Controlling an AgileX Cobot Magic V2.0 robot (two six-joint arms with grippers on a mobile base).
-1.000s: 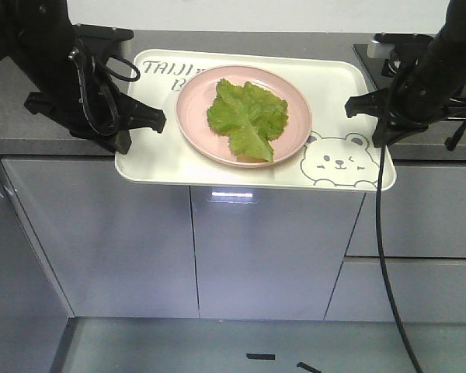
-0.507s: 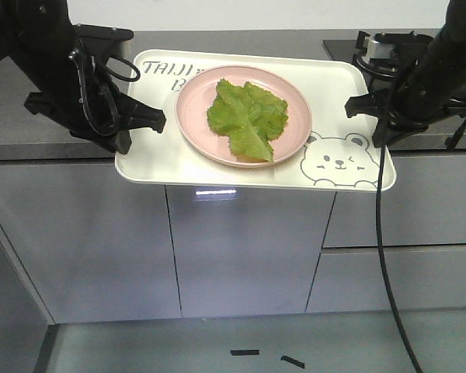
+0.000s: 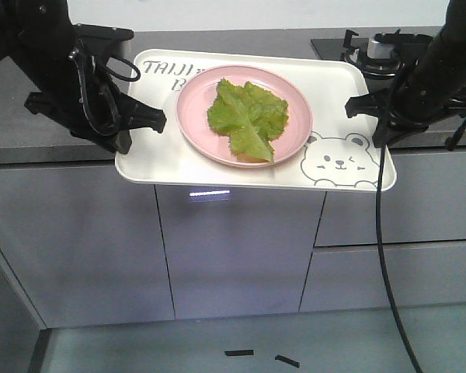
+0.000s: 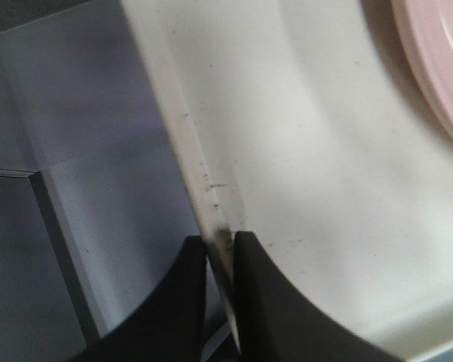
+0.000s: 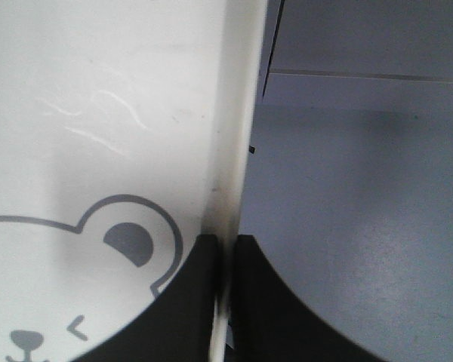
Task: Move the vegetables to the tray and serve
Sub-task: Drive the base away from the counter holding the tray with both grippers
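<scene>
The cream tray point(image 3: 157, 148) with bear face and grey lettering hangs in the air in front of the counter, held level at both short sides. A crinkly green lettuce leaf, the vegetables point(image 3: 248, 116), lies on a round pink plate point(image 3: 295, 97) in the tray's middle. My left gripper point(image 3: 144, 118) is shut on the tray's left rim point(image 4: 211, 204), one finger on each side of it. On the opposite side my right gripper point(image 3: 373, 109) clamps the right rim point(image 5: 238, 151) next to the bear's ear.
A grey countertop point(image 3: 31, 128) runs behind the tray, with grey cabinet doors point(image 3: 233, 249) below. A stove burner sits at the back right. A black cable point(image 3: 382, 233) hangs from the right arm. The floor point(image 3: 217, 350) is grey.
The counter, cabinets and stove have slid left in the front view while the tray and both arms kept their places in the frame. Both grips are unchanged.
</scene>
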